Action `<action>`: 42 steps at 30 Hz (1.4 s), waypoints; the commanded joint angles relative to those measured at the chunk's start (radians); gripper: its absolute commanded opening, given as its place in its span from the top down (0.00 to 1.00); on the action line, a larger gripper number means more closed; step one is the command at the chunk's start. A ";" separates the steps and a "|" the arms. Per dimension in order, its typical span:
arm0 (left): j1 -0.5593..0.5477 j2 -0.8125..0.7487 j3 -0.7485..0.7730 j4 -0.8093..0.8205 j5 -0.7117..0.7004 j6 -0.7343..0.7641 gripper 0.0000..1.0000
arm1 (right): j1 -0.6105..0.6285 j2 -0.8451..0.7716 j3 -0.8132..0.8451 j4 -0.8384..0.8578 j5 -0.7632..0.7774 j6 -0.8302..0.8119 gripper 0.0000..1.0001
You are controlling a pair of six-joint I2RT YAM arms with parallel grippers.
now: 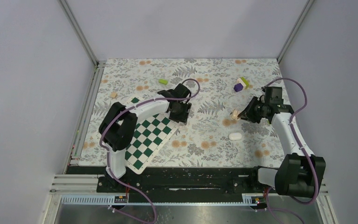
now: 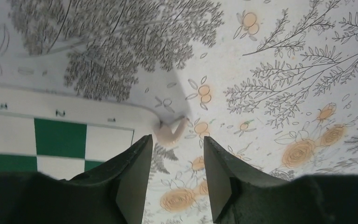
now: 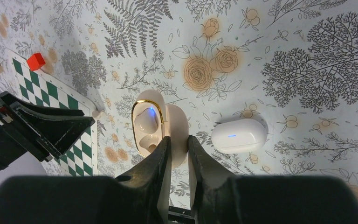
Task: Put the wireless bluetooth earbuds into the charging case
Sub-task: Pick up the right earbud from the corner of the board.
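Right wrist: pinched charging case (image 3: 148,122) points lengthwise away from right tool (image 3: 178,140).

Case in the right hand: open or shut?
Open. In the right wrist view the charging case shows its gold-rimmed inside, lid folded back, with the right hand clamped on the lid side.

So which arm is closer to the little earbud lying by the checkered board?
Left. The left gripper hangs right over the earbud, jaws apart. The right gripper is well off to its right, shut on the open case.
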 commanded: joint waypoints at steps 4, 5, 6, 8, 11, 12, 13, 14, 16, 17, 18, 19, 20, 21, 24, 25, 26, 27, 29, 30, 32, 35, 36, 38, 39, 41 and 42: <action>0.000 -0.188 -0.199 0.111 0.013 -0.512 0.56 | 0.004 -0.044 -0.026 0.038 -0.069 0.013 1.00; 0.000 -0.205 -0.234 0.140 0.038 -0.563 0.56 | 0.004 -0.043 -0.028 0.041 -0.074 0.015 1.00; 0.001 -0.217 -0.270 0.174 0.064 -0.613 0.56 | 0.004 -0.045 -0.028 0.042 -0.078 0.015 1.00; 0.001 -0.229 -0.313 0.231 0.092 -0.696 0.56 | 0.005 -0.049 -0.031 0.048 -0.084 0.019 1.00; 0.001 -0.219 -0.324 0.254 0.065 -0.800 0.56 | 0.006 -0.063 -0.041 0.050 -0.087 0.021 1.00; 0.001 -0.209 -0.311 0.230 0.039 -0.844 0.56 | 0.007 -0.067 -0.045 0.050 -0.088 0.021 1.00; 0.001 -0.196 -0.294 0.199 0.008 -0.874 0.56 | 0.007 -0.072 -0.049 0.050 -0.089 0.021 1.00; 0.002 -0.181 -0.262 0.150 -0.027 -0.903 0.57 | 0.007 -0.076 -0.052 0.048 -0.091 0.021 1.00; 0.006 -0.146 -0.212 0.066 -0.073 -0.936 0.60 | 0.007 -0.084 -0.058 0.050 -0.094 0.022 1.00; 0.008 -0.133 -0.196 0.043 -0.093 -0.949 0.60 | 0.008 -0.087 -0.060 0.048 -0.095 0.021 1.00; 0.010 -0.122 -0.187 0.023 -0.120 -0.970 0.60 | 0.008 -0.088 -0.062 0.049 -0.097 0.021 1.00; 0.015 -0.112 -0.184 0.025 -0.118 -0.982 0.60 | 0.008 -0.088 -0.063 0.050 -0.101 0.021 1.00; 0.021 -0.100 -0.176 0.027 -0.107 -0.990 0.61 | 0.008 -0.087 -0.066 0.049 -0.107 0.019 1.00; 0.024 -0.085 -0.166 0.018 -0.105 -1.000 0.61 | 0.008 -0.087 -0.068 0.050 -0.109 0.020 1.00; 0.034 -0.048 -0.130 -0.030 -0.111 -1.010 0.60 | 0.009 -0.091 -0.081 0.059 -0.121 0.024 1.00; 0.037 -0.044 -0.123 -0.041 -0.119 -1.016 0.60 | 0.010 -0.092 -0.083 0.061 -0.123 0.024 1.00; 0.038 -0.045 -0.123 -0.043 -0.132 -1.024 0.61 | 0.010 -0.095 -0.084 0.061 -0.124 0.024 1.00; 0.039 -0.049 -0.125 -0.042 -0.144 -1.028 0.61 | 0.010 -0.095 -0.085 0.061 -0.125 0.024 1.00; 0.043 -0.055 -0.128 -0.030 -0.152 -1.031 0.61 | 0.010 -0.098 -0.085 0.060 -0.131 0.021 1.00; 0.044 -0.052 -0.123 -0.028 -0.153 -1.033 0.61 | 0.010 -0.099 -0.085 0.059 -0.131 0.021 1.00; 0.048 -0.042 -0.108 -0.024 -0.142 -1.030 0.61 | 0.010 -0.103 -0.085 0.060 -0.132 0.021 1.00; 0.046 -0.024 -0.095 -0.031 -0.118 -1.030 0.63 | 0.010 -0.103 -0.084 0.059 -0.132 0.021 1.00; 0.047 -0.023 -0.098 -0.031 -0.110 -1.030 0.64 | 0.010 -0.102 -0.084 0.059 -0.132 0.020 1.00; 0.045 -0.031 -0.115 -0.030 -0.090 -1.031 0.65 | 0.010 -0.101 -0.083 0.061 -0.134 0.020 1.00; 0.044 -0.037 -0.123 -0.030 -0.089 -1.030 0.65 | 0.010 -0.099 -0.083 0.061 -0.134 0.021 1.00; 0.034 -0.053 -0.140 -0.031 -0.100 -1.029 0.65 | 0.010 -0.098 -0.085 0.066 -0.134 0.022 1.00; 0.033 -0.057 -0.143 -0.031 -0.105 -1.028 0.65 | 0.010 -0.097 -0.085 0.067 -0.137 0.023 1.00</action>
